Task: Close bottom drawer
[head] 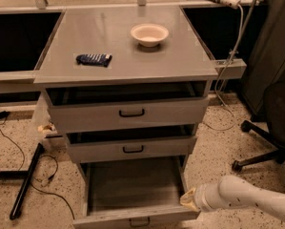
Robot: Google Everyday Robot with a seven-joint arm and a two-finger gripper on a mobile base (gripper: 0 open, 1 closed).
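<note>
The bottom drawer (132,185) of the grey cabinet is pulled far out, showing its long shallow empty tray. Its low front (104,219) with a small black bar handle (139,221) sits at the bottom edge of the view. My white arm (247,197) comes in from the lower right. The gripper (188,199) is at the drawer's front right corner, touching or very near it. The top drawer (127,112) and the middle drawer (131,149) each stand a little way out.
A cream bowl (149,34) and a dark blue packet (94,59) lie on the cabinet top (123,51). An office chair base (263,147) stands at the right. Cables and a black bar (25,180) lie on the speckled floor at the left.
</note>
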